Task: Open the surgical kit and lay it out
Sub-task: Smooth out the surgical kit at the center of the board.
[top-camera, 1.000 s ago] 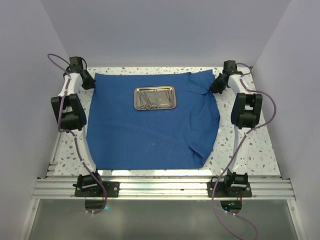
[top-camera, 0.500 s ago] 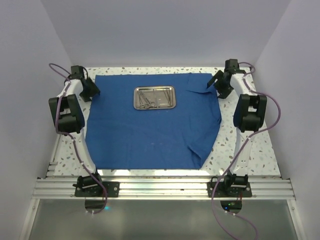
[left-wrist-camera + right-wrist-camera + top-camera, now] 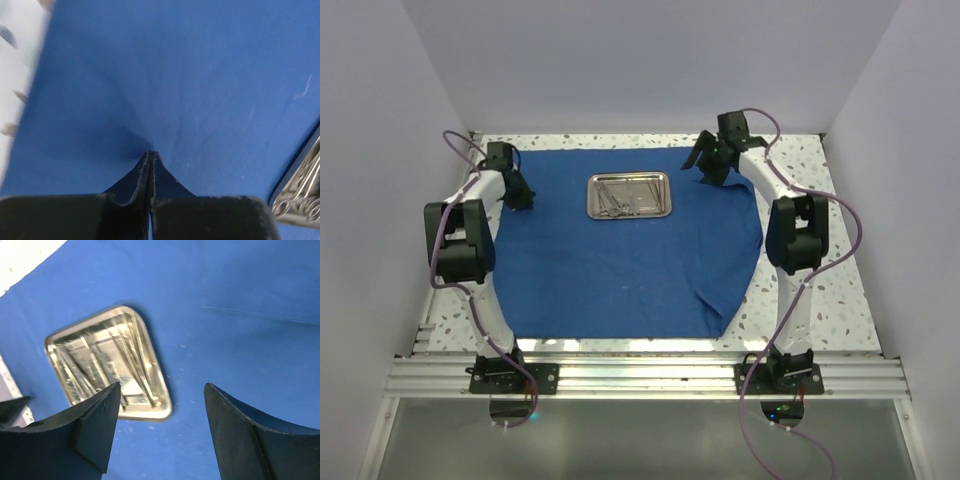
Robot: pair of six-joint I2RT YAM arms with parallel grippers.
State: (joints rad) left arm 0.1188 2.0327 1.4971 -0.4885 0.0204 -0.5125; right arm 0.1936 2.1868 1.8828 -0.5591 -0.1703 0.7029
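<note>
Two grippers: left gripper (image 3: 151, 154) closed, right gripper (image 3: 162, 387) spread wide.
Cloth (image 3: 620, 265): looks soft, floppy; take edges.
Tray (image 3: 593, 196): twelve o'clock, probably slick; grip rim.

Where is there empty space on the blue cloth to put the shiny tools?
The biggest bare patch is the blue cloth between the tray and the cloth's near edge. It is crowded at the far end, where the left gripper and right gripper flank the tray. The tray itself holds the instruments.
</note>
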